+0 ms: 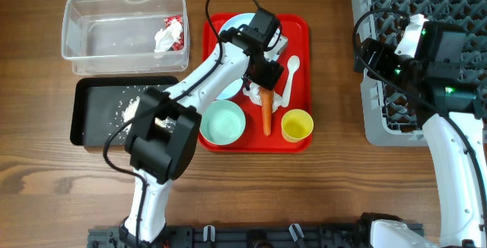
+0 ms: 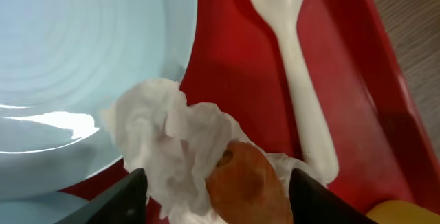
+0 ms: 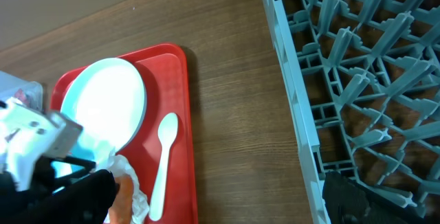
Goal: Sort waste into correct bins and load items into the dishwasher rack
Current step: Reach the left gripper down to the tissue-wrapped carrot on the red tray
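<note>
1. Left gripper (image 2: pixel 220 195) hangs low over the carrot (image 2: pixel 244 183). Its two fingers (image 2: pixel 130 196) are spread apart, one on each side of the carrot's fat end. Nothing is pinched yet.
2. The carrot lies on the red tray (image 2: pixel 227 38), with the crumpled tissue (image 2: pixel 161 135) bunched up against it.
3. I think the job now is to grab the carrot. Squeeze only the carrot, not the tissue, or both may come up together.
4. The white spoon (image 2: pixel 295 66) lies just beside it, so lift straight up.
5. The black tray (image 1: pixel 95 88) holds white grains (image 1: pixel 129 107), so it looks like the food bin.
6. Right gripper (image 1: pixel 370 54) hangs wide open by the rack (image 1: pixel 456 4), holding nothing.
</note>
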`<state>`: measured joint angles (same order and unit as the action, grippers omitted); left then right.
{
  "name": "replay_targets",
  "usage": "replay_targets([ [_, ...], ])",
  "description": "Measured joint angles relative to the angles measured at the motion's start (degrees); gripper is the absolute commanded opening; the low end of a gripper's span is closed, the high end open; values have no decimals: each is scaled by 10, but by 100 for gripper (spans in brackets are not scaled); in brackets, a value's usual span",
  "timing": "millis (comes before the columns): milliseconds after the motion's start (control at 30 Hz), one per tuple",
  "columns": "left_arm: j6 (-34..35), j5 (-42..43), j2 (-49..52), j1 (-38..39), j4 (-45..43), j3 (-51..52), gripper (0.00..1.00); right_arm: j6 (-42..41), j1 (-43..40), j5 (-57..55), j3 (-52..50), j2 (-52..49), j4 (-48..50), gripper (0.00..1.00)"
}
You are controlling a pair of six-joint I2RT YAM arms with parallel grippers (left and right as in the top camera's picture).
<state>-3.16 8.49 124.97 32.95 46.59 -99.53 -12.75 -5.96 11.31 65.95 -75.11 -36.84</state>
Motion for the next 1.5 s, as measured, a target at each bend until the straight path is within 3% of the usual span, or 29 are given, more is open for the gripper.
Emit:
replay_targets([
  [167, 1, 0, 5, 0, -6, 3, 46, 0, 0, 0, 0, 0, 0, 100],
  [367, 2, 0, 5, 0, -10, 3, 16, 0, 0, 0, 0, 0, 0, 100],
  [500, 6, 0, 5, 0, -19, 3, 4, 0, 0, 0, 0, 0, 0, 100],
  [1200, 12, 0, -37, 0, 33, -41, 4, 0, 0, 0, 0, 0, 0, 100],
  [1233, 13, 0, -45, 0, 34, -42, 9, 0, 0, 0, 0, 0, 0, 100],
  [1267, 13, 0, -55, 0, 33, -44, 27, 0, 0, 0, 0, 0, 0, 100],
  [1367, 16, 0, -73, 0, 34, -49, 53, 0, 0, 0, 0, 0, 0, 100],
  [1500, 21, 0, -73, 0, 35, -49, 55, 0, 0, 0, 0, 0, 0, 100],
])
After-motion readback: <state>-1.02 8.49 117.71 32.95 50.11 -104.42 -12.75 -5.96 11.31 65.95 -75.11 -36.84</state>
